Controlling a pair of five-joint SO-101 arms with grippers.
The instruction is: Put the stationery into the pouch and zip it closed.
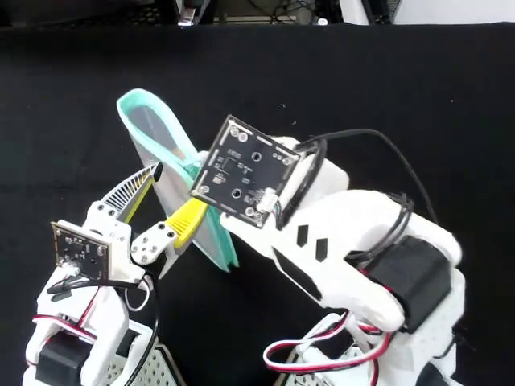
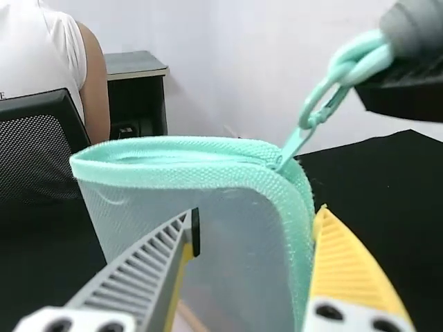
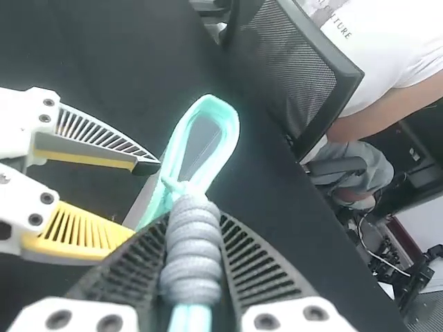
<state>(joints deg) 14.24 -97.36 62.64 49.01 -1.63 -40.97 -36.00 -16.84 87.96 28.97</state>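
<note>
Mint-edged mesh pouch (image 1: 170, 178), seen from the high view, hanging in the air from the right gripper at about 10 o'clock from the centre of the black table (image 1: 402, 88). Its trimmed upper rim runs from 11 o'clock down toward the centre. The left gripper (image 1: 179, 189) comes in from 7 o'clock with its grey and yellow fingers spread on the near side of the pouch, the grey one in front of the near mesh face and the yellow one at the pouch's edge. At the rim's near end, the mint zipper pull (image 2: 325, 104) rises from the corner of the trim and is pinched in the right gripper (image 3: 188, 207), whose dark ribbed fingers are pressed together on it. Whether the zip is fully drawn cannot be told. The right arm (image 1: 354, 241) occupies the table from 3 to 5 o'clock, and its wrist board overlaps the pouch's near edge. The left arm (image 1: 88, 322) fills the 7 to 8 o'clock corner. Bare cloth extends from 9 o'clock round through 12 to 2 o'clock, reaching the table's far edge.
</note>
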